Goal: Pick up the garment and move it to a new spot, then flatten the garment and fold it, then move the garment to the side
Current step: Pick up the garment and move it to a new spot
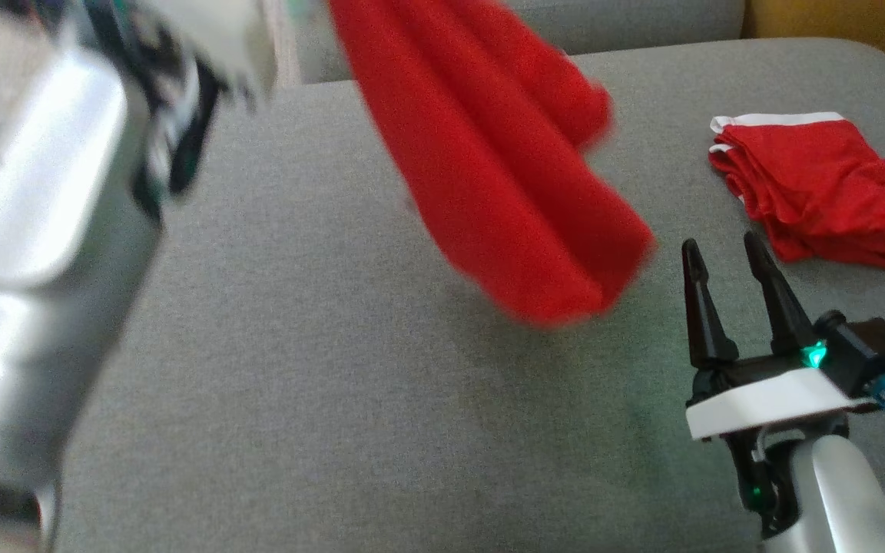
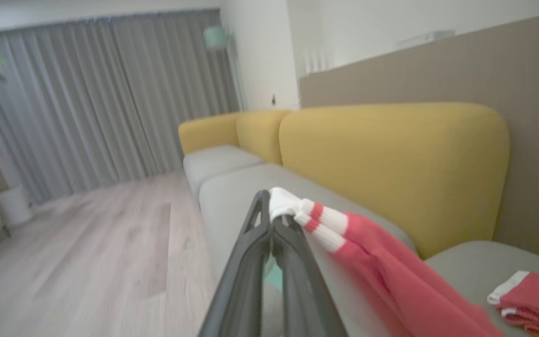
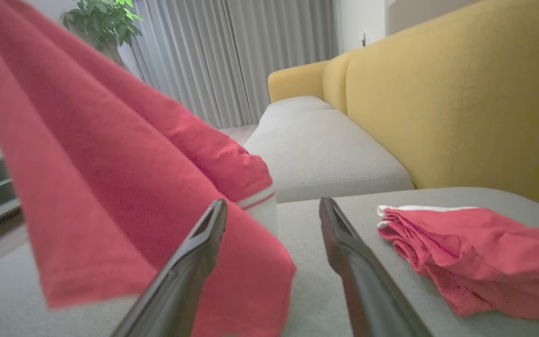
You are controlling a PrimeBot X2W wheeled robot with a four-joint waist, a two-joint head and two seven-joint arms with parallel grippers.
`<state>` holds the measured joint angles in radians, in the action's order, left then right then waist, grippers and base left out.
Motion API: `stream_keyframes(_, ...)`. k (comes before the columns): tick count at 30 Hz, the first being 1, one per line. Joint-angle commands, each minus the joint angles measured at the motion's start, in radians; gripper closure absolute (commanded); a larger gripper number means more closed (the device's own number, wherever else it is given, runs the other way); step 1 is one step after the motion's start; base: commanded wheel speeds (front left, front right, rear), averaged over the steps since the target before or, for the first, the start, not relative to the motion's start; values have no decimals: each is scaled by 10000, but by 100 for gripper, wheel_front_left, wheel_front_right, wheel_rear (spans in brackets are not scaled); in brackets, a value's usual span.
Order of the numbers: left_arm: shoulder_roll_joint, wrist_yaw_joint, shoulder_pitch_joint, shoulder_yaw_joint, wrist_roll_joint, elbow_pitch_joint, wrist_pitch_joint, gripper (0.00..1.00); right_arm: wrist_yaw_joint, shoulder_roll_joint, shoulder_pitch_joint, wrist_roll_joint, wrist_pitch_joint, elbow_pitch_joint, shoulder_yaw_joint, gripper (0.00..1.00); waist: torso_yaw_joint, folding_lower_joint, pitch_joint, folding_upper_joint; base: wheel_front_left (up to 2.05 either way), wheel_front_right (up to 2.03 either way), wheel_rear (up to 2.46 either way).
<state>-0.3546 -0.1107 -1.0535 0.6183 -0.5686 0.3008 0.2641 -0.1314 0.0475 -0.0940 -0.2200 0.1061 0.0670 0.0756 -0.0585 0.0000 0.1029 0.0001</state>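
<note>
**mk_77:** so where's the garment [image 1: 488, 153] at? All I get in the head view is a red smear.

**tinker_b:** It's up in the air. The left gripper [image 2: 269, 199] is clamped tight on the white striped cuff, right at the fingertips. The rest of the red cloth drapes down from there over the grey seat [image 1: 296, 369]. Its bottom end hangs low above the middle of the seat, but it's blurry, so I can't tell if it touches.

**mk_77:** and the other hand?

**tinker_b:** The right gripper [image 1: 721, 244] is spread wide with nothing in it. It sits over the right part of the seat, just right of the garment's hanging end. In its own wrist view the garment hangs across the left side, behind the finger on that side. Can't say whether the two touch.

**mk_77:** what's the red thing off to the right?

**tinker_b:** That's a folded red cloth [image 1: 811, 188] with a white band. It lies flat on the seat just past the right gripper's tips, well apart from the held garment.

**mk_77:** anything else around?

**tinker_b:** The silver left forearm [image 1: 35, 230] looms big and blurred at the left of the head view. Behind the seat there's a yellow backrest [image 2: 391, 159]. Further off are grey curtains [image 2: 101, 103], a wood floor [image 2: 87, 243] and a plant [image 3: 101, 21].
</note>
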Motion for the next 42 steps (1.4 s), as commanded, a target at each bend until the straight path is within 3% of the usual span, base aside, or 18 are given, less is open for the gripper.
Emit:
stream_keyframes(1,-392,-153,488,-358,-180,-46,-227,100,7,28,-155,35,105,-230,109,0,-47,0,106,-1,0,0,0)
stream_keyframes(6,-576,-398,2473,-624,-599,832,-1307,100,7,28,-140,182,143,-175,-97,0,-171,0,400,-1,0,0,0)
stream_keyframes(13,-730,-641,3998,-1007,-614,2190,-3382,100,7,28,-95,348,134,-206,-323,0,-237,0,689,-1,0,0,0)
stream_keyframes(14,-694,-636,4129,-1036,-646,2336,-3577,78,7,28,-82,379,123,-208,-356,0,-217,0,697,-1,0,0,0)
stream_keyframes(16,-619,-560,4304,-1019,-681,2600,-3842,0,7,28,-45,431,97,-215,-407,0,-158,0,683,-1,0,0,0)
stream_keyframes(23,-433,-105,4338,-883,-762,2763,-4317,0,7,28,36,656,-61,-255,-506,0,210,0,283,-1,0,0,0)
stream_keyframes(28,-407,-98,4734,-1252,-1158,2186,-4676,0,7,28,142,795,-126,-267,-504,0,382,0,-134,-1,0,0,0)
stream_keyframes(34,-465,-451,6333,-1307,-1226,600,-4998,0,7,28,562,935,-252,-299,-587,0,669,0,-699,-1,0,0,0)
stream_keyframes(42,-259,-1389,9022,-1265,-1189,-1441,-5182,0,7,28,1406,914,-377,-487,-533,0,897,0,-1111,-1,0,0,0)
